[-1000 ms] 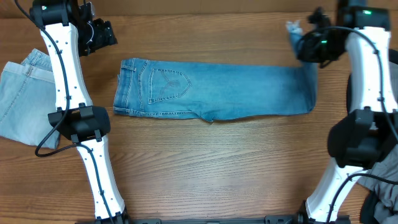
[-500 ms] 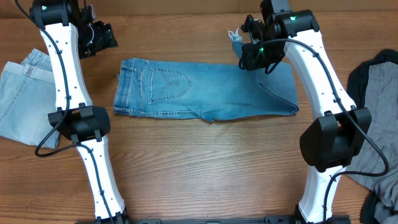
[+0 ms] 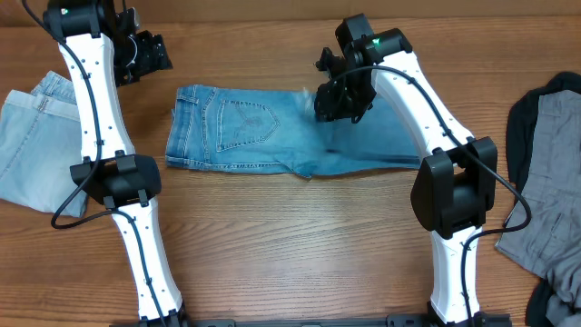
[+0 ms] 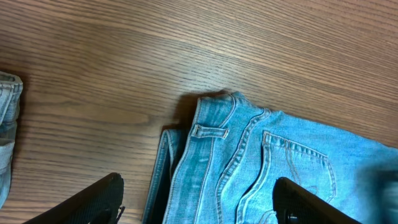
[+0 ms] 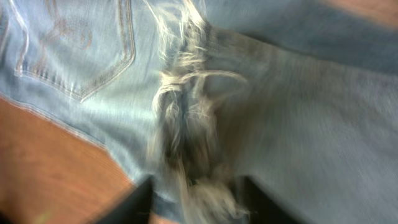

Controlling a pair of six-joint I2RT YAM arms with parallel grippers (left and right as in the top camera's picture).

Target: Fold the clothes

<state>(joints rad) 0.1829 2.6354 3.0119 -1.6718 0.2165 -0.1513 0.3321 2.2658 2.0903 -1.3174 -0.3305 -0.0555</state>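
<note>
Mid-blue jeans [image 3: 245,127] lie flat across the table's far half, waistband to the left, back pocket [image 3: 243,123] up. Their legs are doubled back leftward over themselves. My right gripper [image 3: 340,98] hovers over the middle of the jeans. In the blurred right wrist view its fingers stand apart around the frayed hem [image 5: 186,124], which lies loose just right of the pocket [image 5: 74,50]. My left gripper [image 3: 145,53] hangs open above the table beyond the waistband. In the left wrist view it [image 4: 199,208] straddles the waistband [image 4: 208,134] from above with nothing held.
Pale-wash jeans [image 3: 27,136] lie folded at the left edge. A grey and black garment heap [image 3: 545,182] sits at the right edge. Bare wooden table [image 3: 300,236] fills the near half between the two arm bases.
My right arm swept from the far right to the middle, carrying the leg hems leftward over the jeans, and its jaws went from shut to apart. The left arm stayed still.
</note>
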